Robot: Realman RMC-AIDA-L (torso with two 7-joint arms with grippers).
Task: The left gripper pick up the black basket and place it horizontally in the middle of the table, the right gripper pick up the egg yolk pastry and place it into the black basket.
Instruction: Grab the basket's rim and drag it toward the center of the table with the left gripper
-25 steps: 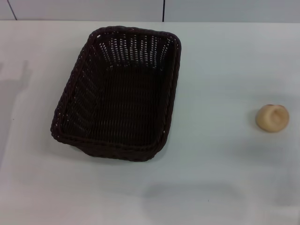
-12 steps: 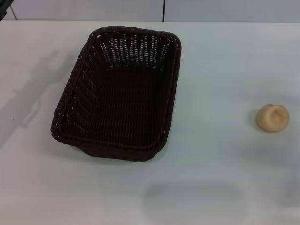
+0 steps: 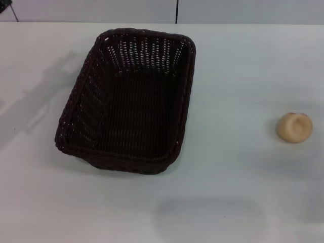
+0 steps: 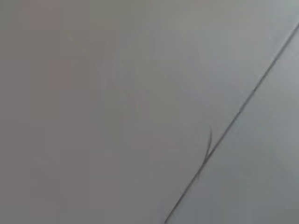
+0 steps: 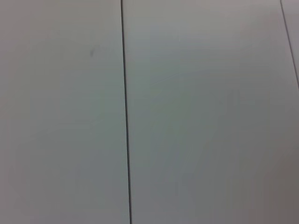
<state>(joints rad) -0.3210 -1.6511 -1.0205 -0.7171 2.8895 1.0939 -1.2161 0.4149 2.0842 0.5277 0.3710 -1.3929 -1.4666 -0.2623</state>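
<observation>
- Basket (image 3: pixel 126 101) sits on the white worktop (image 3: pixel 238 76), left of centre, its long side running away from the robot and slightly slanted; it is empty and upright.
- Pastry (image 3: pixel 294 127) lies on the worktop well apart from the basket, far to the right, with a reddish spot on its top edge.
- Left gripper (image 3: pixel 4 6) – only a dark tip shows at the far left corner of the head view, well apart from the basket; I cannot tell how its fingers stand.
- Right gripper shows in no view.
- Wrist views show only pale panels with thin dark seams – nothing of the task.
</observation>
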